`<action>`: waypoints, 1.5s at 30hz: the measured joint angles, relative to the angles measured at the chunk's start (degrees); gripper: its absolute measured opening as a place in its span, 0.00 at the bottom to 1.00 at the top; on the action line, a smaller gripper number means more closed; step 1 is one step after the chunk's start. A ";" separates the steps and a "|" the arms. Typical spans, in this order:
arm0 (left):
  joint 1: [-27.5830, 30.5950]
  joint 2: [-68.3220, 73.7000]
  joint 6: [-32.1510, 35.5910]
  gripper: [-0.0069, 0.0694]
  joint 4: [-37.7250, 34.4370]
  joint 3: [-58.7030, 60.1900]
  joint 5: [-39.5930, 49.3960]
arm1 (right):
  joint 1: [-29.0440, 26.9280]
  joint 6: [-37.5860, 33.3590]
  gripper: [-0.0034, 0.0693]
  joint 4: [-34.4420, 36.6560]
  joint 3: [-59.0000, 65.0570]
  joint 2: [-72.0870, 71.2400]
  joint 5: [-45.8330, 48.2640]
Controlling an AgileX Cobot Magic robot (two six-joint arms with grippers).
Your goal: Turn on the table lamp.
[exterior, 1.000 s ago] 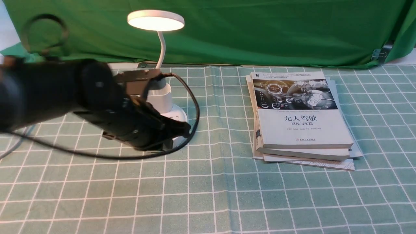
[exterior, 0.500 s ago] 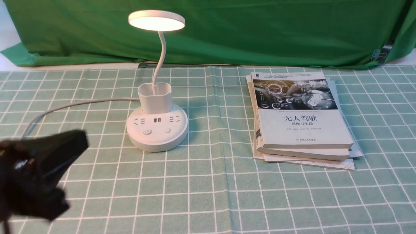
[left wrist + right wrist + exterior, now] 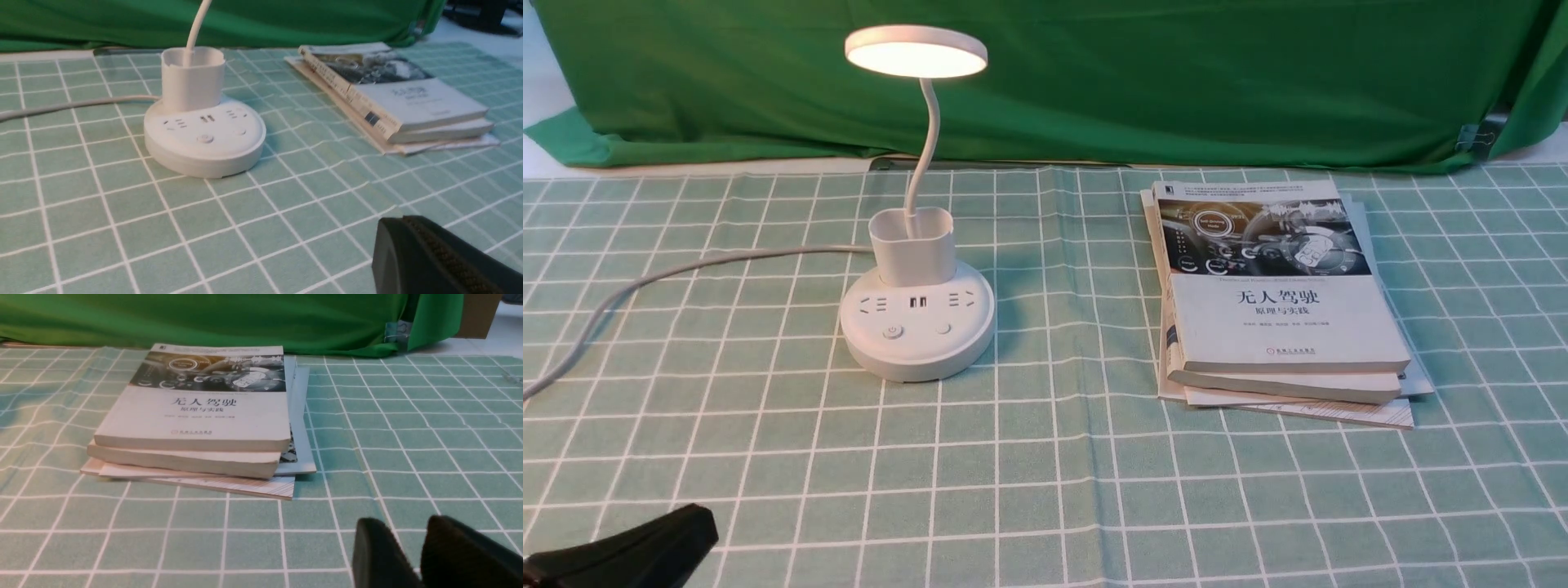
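Left tool (image 3: 629, 549): near left corner of the front view, one dark tip visible, shut on nothing. Right tool (image 3: 421, 555): seen only by its wrist camera, two dark fingers part open, holding nothing. Checked worktop (image 3: 1045, 490). Table lamp (image 3: 917, 322): left of centre, disc head lit in the front view only, grey cord (image 3: 686, 269) trailing left. Stack of books (image 3: 1278, 302): right, well apart from the lamp. Green backdrop (image 3: 1176, 73): far edge.

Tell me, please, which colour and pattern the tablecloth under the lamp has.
The tablecloth is pale green with a white grid of squares, clearest in the front view.
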 joint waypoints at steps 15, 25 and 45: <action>15.12 -8.64 -12.17 0.09 18.87 7.42 -21.25 | 0.00 0.00 0.37 0.00 0.00 0.00 0.00; 18.24 -13.59 -15.33 0.09 19.61 7.48 -0.26 | 0.00 0.02 0.37 0.00 0.00 0.00 -0.02; 18.25 -13.72 -15.68 0.09 17.92 7.48 1.90 | 0.00 0.07 0.37 0.00 0.00 0.00 -0.06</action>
